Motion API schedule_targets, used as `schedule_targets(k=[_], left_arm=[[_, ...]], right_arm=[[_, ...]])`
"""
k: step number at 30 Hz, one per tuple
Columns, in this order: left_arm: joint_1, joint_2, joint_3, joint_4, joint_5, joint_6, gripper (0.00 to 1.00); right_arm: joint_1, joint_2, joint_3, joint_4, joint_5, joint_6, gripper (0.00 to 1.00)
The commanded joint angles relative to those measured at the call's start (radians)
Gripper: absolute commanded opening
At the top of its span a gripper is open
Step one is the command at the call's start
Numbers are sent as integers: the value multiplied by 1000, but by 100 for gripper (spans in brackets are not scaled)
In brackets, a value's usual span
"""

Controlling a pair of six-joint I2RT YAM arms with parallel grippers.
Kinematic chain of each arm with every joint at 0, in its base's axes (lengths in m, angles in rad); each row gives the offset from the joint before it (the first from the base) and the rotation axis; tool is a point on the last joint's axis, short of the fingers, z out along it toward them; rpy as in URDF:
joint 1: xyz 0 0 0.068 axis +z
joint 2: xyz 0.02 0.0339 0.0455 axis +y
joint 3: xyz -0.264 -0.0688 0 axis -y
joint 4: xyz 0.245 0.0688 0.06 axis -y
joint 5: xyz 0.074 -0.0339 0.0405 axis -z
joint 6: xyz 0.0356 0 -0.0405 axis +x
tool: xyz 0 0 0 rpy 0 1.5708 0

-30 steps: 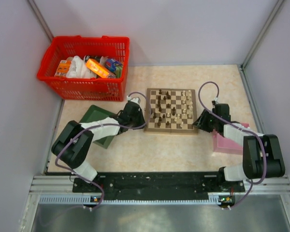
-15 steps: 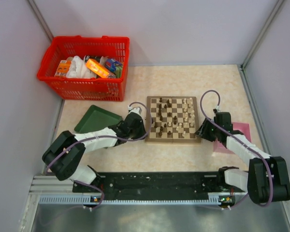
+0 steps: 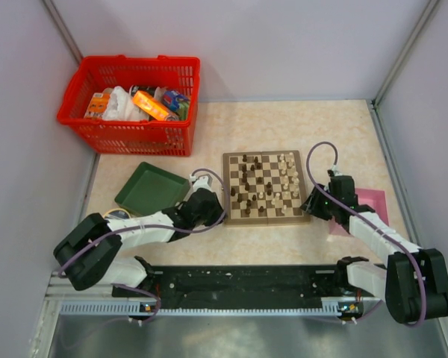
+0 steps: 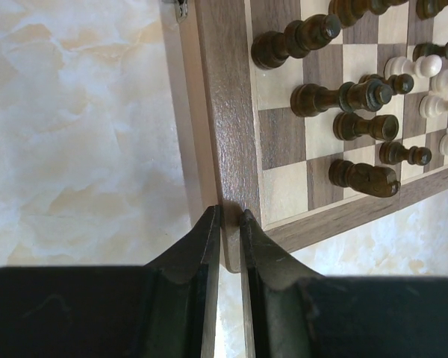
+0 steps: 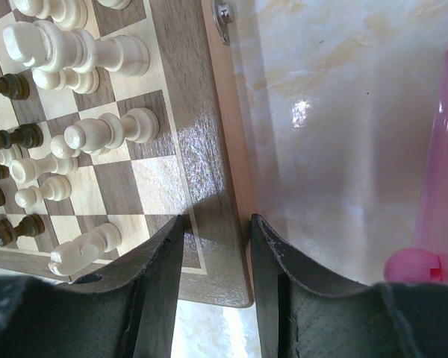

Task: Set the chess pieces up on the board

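Far to the left of the board (image 3: 265, 188), and behind it, stands a red basket (image 3: 131, 123) full of packets. Nearer, just left of the board, lies a green tray (image 3: 151, 190). At the board's near left corner the left fingers (image 4: 201, 261) are drawn almost together, leaving a thin slit into which the corner's rim runs; whether they nip it I cannot tell. The board lies flat on the table (image 3: 284, 127), with the dark pieces (image 3: 244, 179) mostly on its left half and the cream pieces (image 3: 287, 175) mostly on its right. At its near right corner the right fingers (image 5: 160, 276) stand spread, one over the tan border, the other just off the right edge. Right of the board, near it, lies a pink box (image 3: 369, 201)
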Motion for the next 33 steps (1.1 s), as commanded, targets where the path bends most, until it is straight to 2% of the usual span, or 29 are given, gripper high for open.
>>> schedule_targets(k=[1, 10, 16, 19, 24, 27, 31, 33], left_arm=[[-98, 34, -76, 16, 268, -96, 19], [-113, 8, -67, -15, 232, -88, 20], [-113, -24, -29, -88, 170, -64, 25], [-113, -62, 0, -177, 117, -46, 33], [-112, -137, 58, -331, -70, -21, 48], [-104, -168, 74, -368, -127, -1, 55], [-92, -205, 103, -382, -176, 17, 59], [-87, -225, 129, -380, -205, 45, 65]], right_arm=[[84, 35, -31, -99, -206, 43, 39], [87, 87, 21, -84, -168, 34, 41], [87, 13, 80, -142, -56, 32, 45], [87, 3, 122, -174, -6, 25, 49], [87, -11, 177, -234, 59, 11, 52], [86, -39, 200, -265, 102, 11, 52], [87, -86, 264, -320, 143, 0, 53], [87, -115, 303, -357, 166, -7, 54]])
